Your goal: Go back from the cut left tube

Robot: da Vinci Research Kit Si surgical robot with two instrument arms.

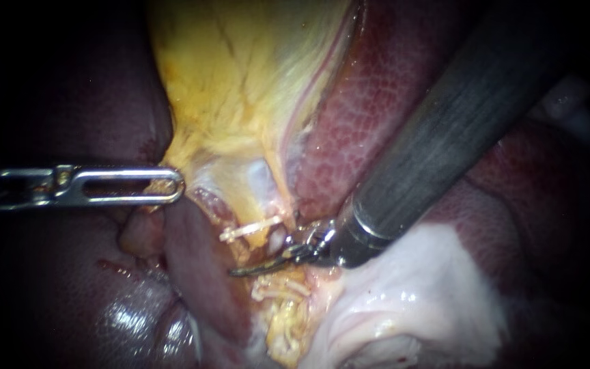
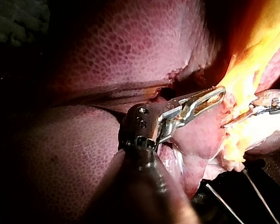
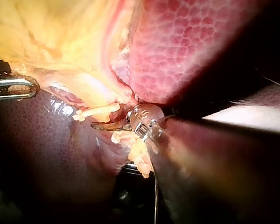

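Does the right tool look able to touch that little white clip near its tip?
Probably yes. The tip of the right instrument lies close beside the white clip, with no tissue showing between them. The left instrument holds the gallbladder edge off to the side, out of the way.

Clipped tube at mid scene, just near of the gallbladder's narrow end.
The tube (image 1: 257, 239) is a pale yellow-pink strand running from the gallbladder (image 1: 240, 82) toward the near side. One white clip (image 1: 250, 230) lies crosswise on its far part. A bunch of clips (image 1: 278, 287) sits on its near part, with a short gap between the two groups. The cut ends are too small to make out.
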